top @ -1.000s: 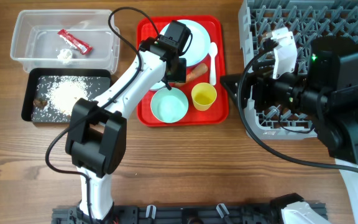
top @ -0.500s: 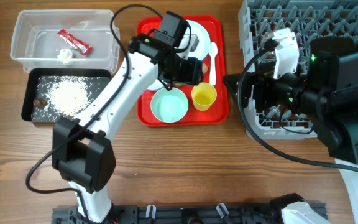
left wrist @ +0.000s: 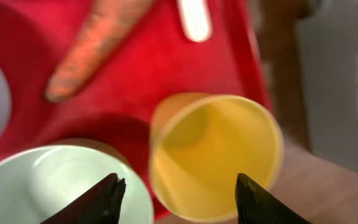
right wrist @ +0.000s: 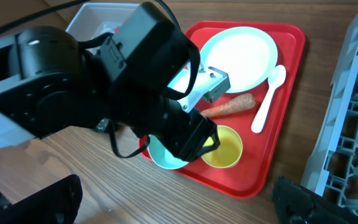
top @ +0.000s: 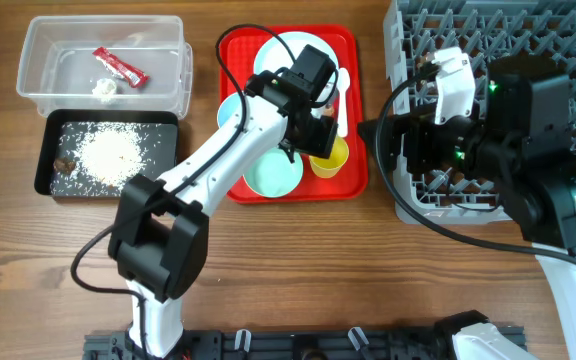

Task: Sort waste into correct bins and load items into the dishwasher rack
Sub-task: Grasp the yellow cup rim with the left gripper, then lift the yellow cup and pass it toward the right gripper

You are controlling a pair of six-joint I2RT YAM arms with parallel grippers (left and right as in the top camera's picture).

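My left gripper [top: 315,137] is open and hangs right over the small yellow cup [top: 332,157] on the flat red serving tray [top: 353,185]; in the left wrist view its fingers [left wrist: 182,196] straddle the cup [left wrist: 216,155] without touching it. The pale-green bowl [left wrist: 55,186] stands to the cup's left. The orange carrot [left wrist: 92,40] and the white spoon [left wrist: 194,18] lie beyond it. The white plate [top: 293,52] is at the tray's back. A light-blue bowl [top: 226,110] peeks out under the arm. My right gripper [right wrist: 173,205] is open and empty beside the grey rack [top: 418,60].
The clear tub [top: 38,90] at the back left holds the red wrapper [top: 118,66] and the white scrap [top: 104,88]. The black tray [top: 48,180] in front of it holds rice [top: 108,155] and a brown lump [top: 65,162]. Bare wood lies along the front.
My left arm has swung right and forward, from over the plate and carrot to above the yellow cup. The right arm has barely shifted.
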